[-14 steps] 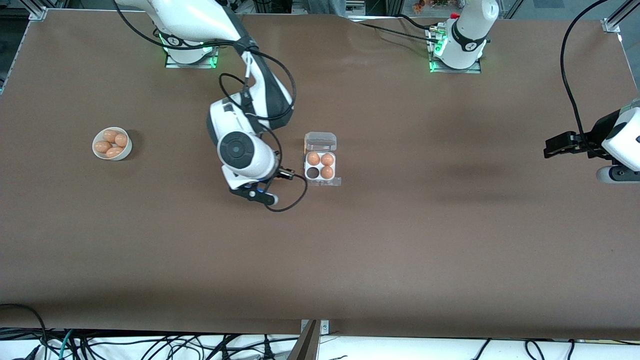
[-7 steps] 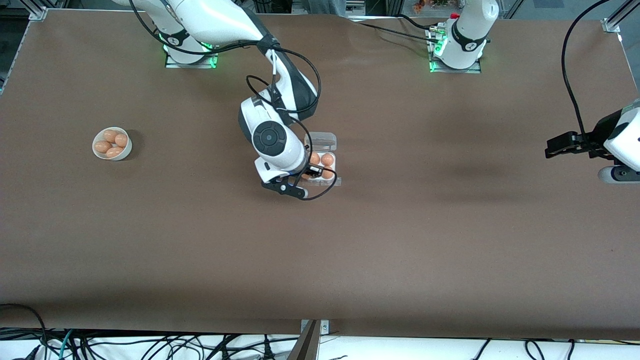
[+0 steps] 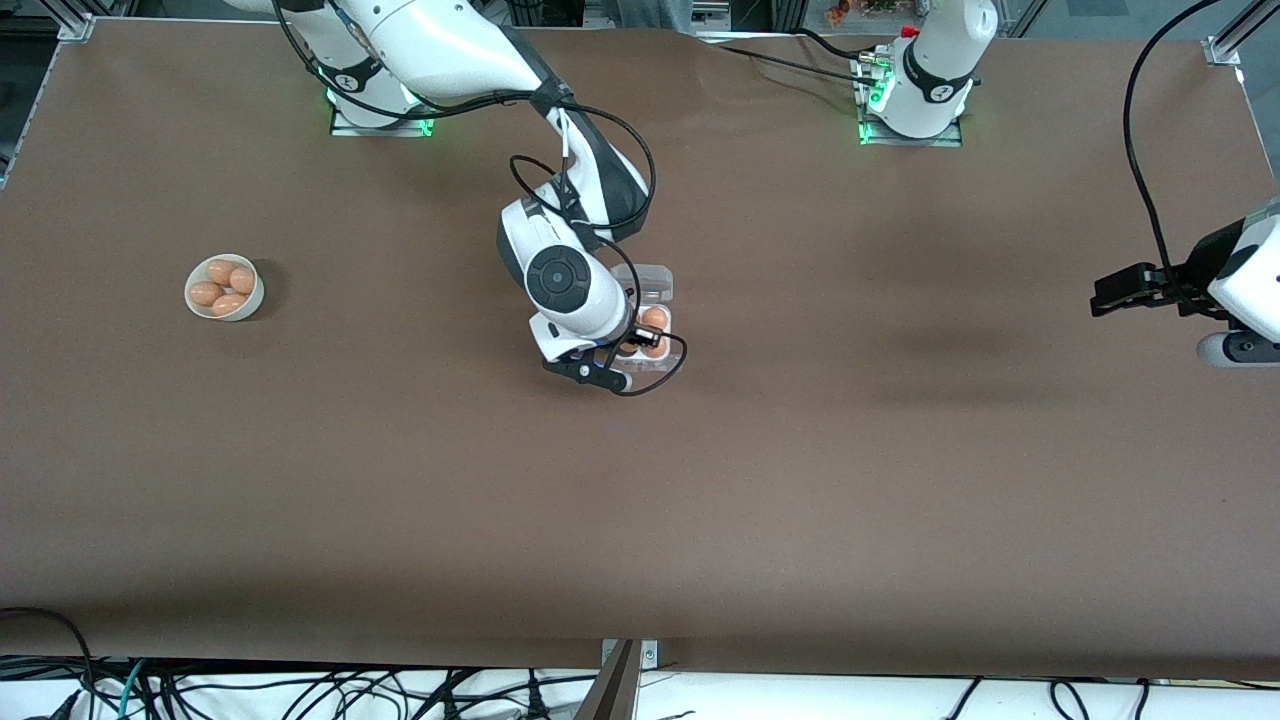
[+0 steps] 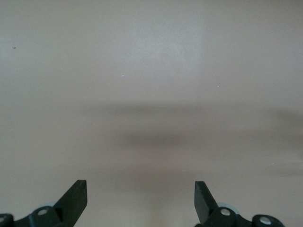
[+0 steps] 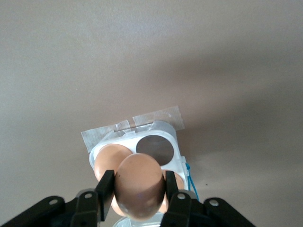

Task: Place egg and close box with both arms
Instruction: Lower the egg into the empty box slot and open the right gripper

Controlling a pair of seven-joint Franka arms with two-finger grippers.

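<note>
Our right hand (image 5: 136, 189) is clamped on a brown egg (image 5: 138, 182), one finger on each long side, so the egg hangs free underneath and can go straight down into a cell. In the right wrist view, low in the middle of the frame, the egg hangs over the egg carton (image 5: 175, 142). Just past the egg the one empty cell (image 5: 155, 149) shows as a dark round hole, with eggs already seated in the cells beside it. We judge that the hand must come a little further over that hole before letting go.

In the front view the right hand (image 3: 625, 345) sits just above the centre of the frame, over the carton (image 3: 662, 345), whose clear lid (image 3: 655, 282) lies folded back toward the robots' bases, leaving the cells open from above. Strips of tape (image 5: 156, 116) fix the carton's edge to the brown surface (image 3: 800, 480); we take that as a way to stop it sliding when the lid is pushed shut.

At the left of the frame a white bowl (image 3: 245, 305) holds four more eggs, well apart from the carton.

Our left hand (image 4: 141, 201) waits at the frame's right edge, its fingers spread wide and holding nothing, over bare surface.
</note>
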